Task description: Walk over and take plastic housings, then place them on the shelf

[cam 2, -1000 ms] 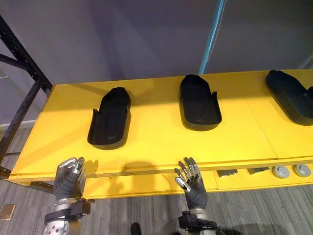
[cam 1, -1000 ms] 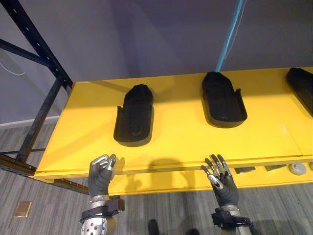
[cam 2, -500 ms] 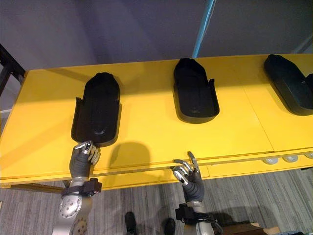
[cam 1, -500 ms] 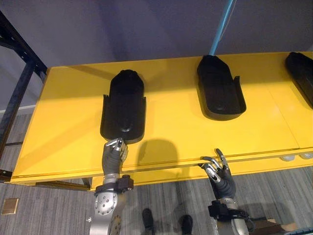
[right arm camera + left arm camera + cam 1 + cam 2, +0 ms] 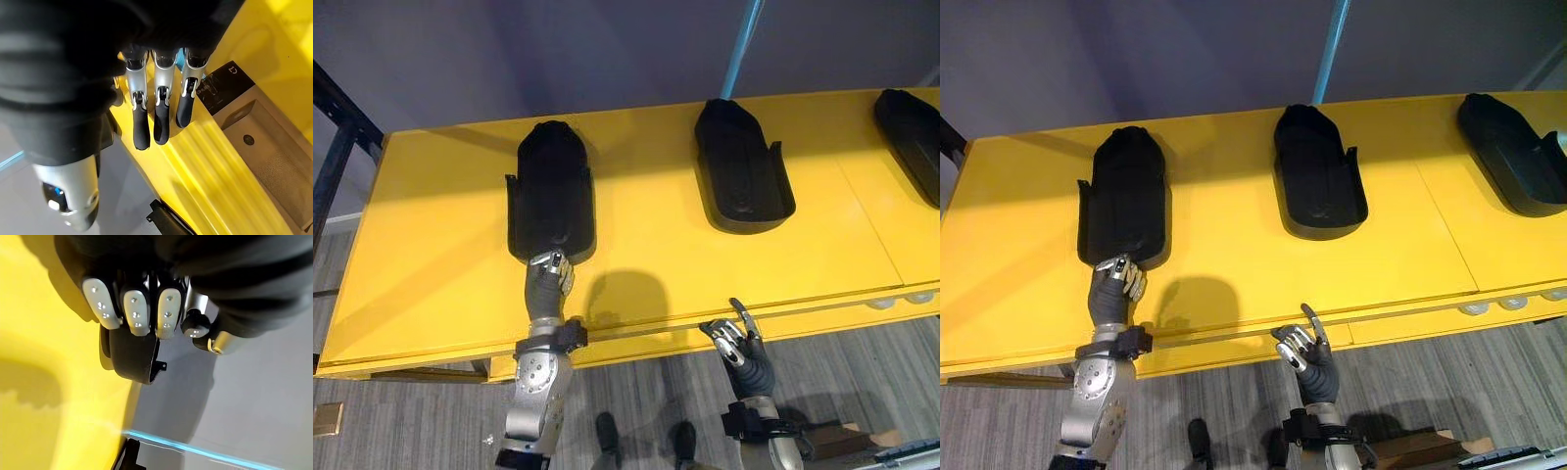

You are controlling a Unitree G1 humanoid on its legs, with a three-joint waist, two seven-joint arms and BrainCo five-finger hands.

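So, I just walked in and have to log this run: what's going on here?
The robot stands at a yellow shelf with three black housings lying on it. Its left hand, fingers curled, is at the near end of the left housing, but no clear grip shows. Its right hand is open by the shelf's front edge, holding nothing. The middle housing and the right housing lie apart from both hands.
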